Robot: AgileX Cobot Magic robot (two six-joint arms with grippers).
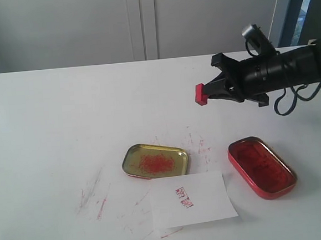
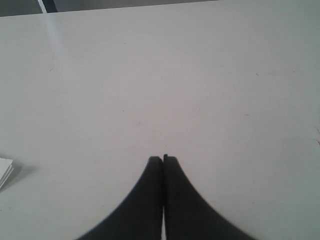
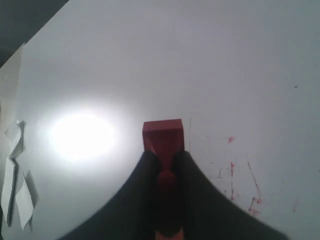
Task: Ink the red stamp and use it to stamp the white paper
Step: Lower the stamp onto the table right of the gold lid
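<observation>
My right gripper (image 1: 208, 93) hangs above the table at the right, shut on the red stamp (image 1: 201, 94), whose base points left. In the right wrist view the stamp (image 3: 163, 136) sticks out past the black fingers (image 3: 145, 170), its knob pinched between them. The small white paper (image 1: 192, 206) lies near the front edge and bears a red print (image 1: 184, 197). It is below and left of the stamp, apart from it. My left gripper (image 2: 163, 159) is shut with nothing in it, over bare table; it does not show in the exterior view.
A gold oblong tin (image 1: 155, 161) with red smears touches the paper's far edge. A red oblong tin (image 1: 261, 166) of red ink lies to the right of the paper. Red streaks (image 1: 100, 201) mark the table left of the paper.
</observation>
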